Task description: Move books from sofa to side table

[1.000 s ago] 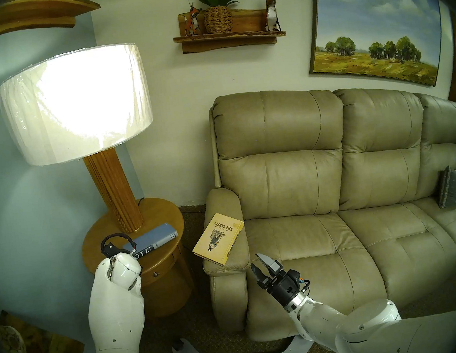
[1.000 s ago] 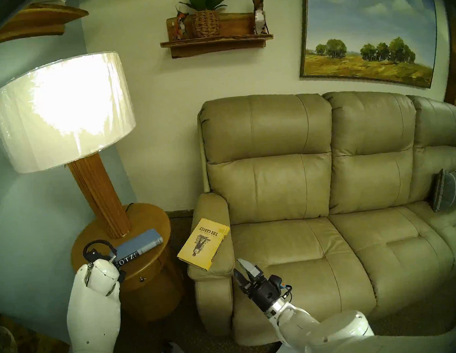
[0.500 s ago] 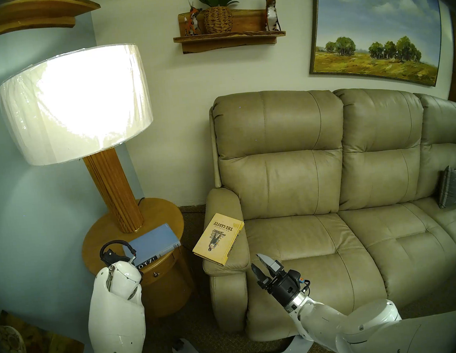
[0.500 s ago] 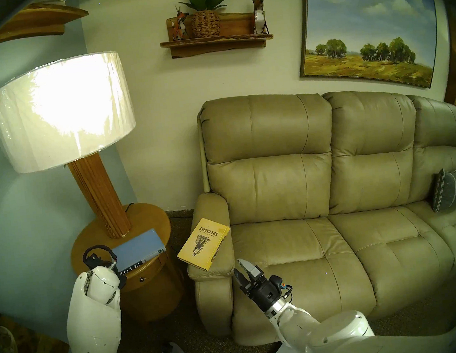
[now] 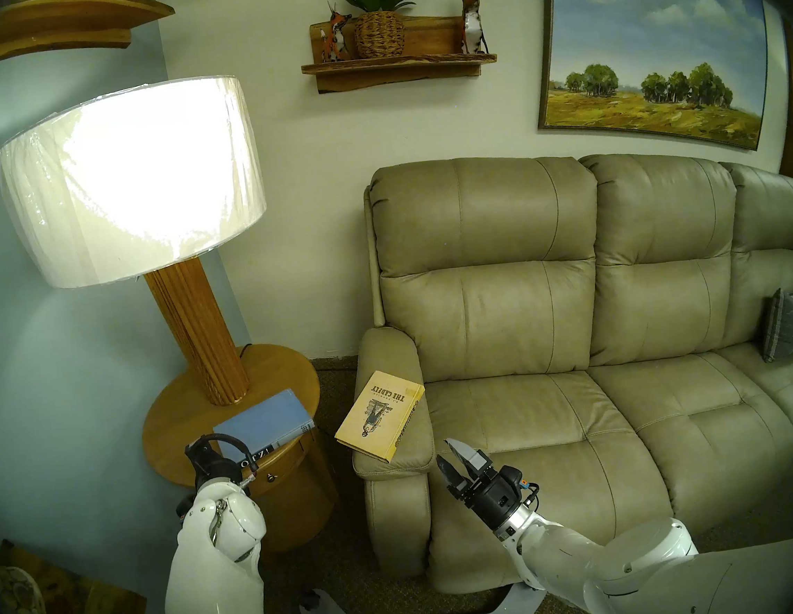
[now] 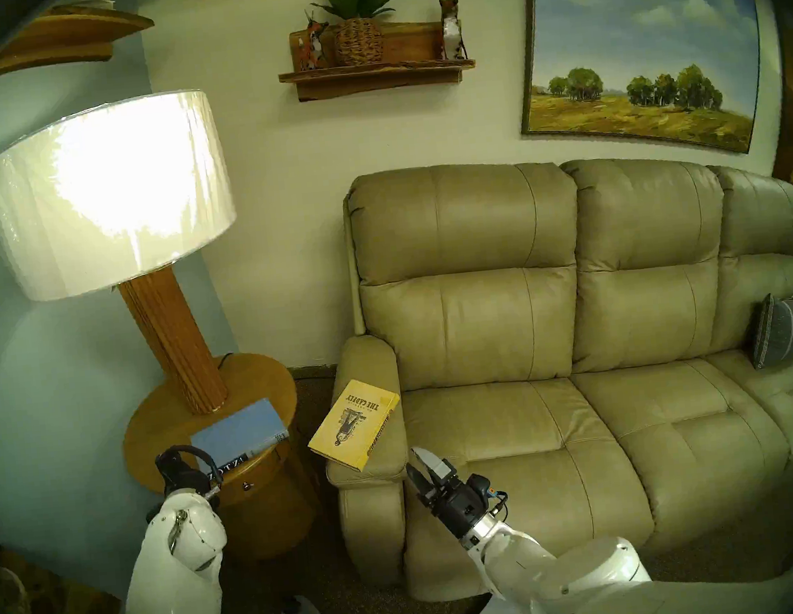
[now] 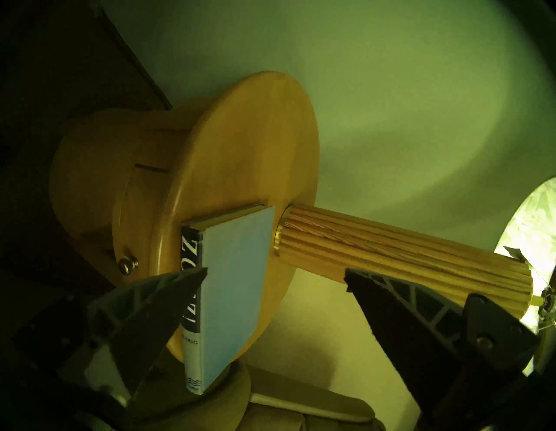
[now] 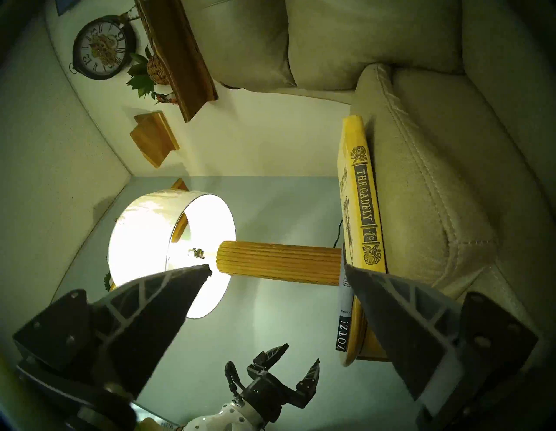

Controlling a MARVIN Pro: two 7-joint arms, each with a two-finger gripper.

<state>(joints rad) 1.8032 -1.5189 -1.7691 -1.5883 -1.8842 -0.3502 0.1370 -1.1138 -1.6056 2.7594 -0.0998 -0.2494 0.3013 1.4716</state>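
Observation:
The light-blue book (image 5: pixel 263 420) lies flat on the round wooden side table (image 5: pixel 173 417), its black spine at the table's front edge. My left gripper (image 7: pixel 275 271) is open and empty, just in front of that spine; it also shows in the right wrist view (image 8: pixel 296 361). The yellow book (image 5: pixel 381 419) lies on the left padded arm of the tan sofa (image 5: pixel 528 286), one corner overhanging towards the table. My right gripper (image 5: pixel 447 453) is open and empty, low over the left seat, just right of the yellow book (image 8: pixel 361 195).
A lit lamp (image 5: pixel 131 180) with a thick wooden post (image 5: pixel 198 328) stands at the back of the table, close behind the blue book. A narrow strip of carpet (image 5: pixel 336 401) separates table and sofa. A grey striped cushion (image 5: pixel 792 328) lies at the sofa's far right.
The blue book, tilted on its edge in my left gripper a second ago, now lies flat. My left gripper let go of it and drew back towards me. The right arm barely moved.

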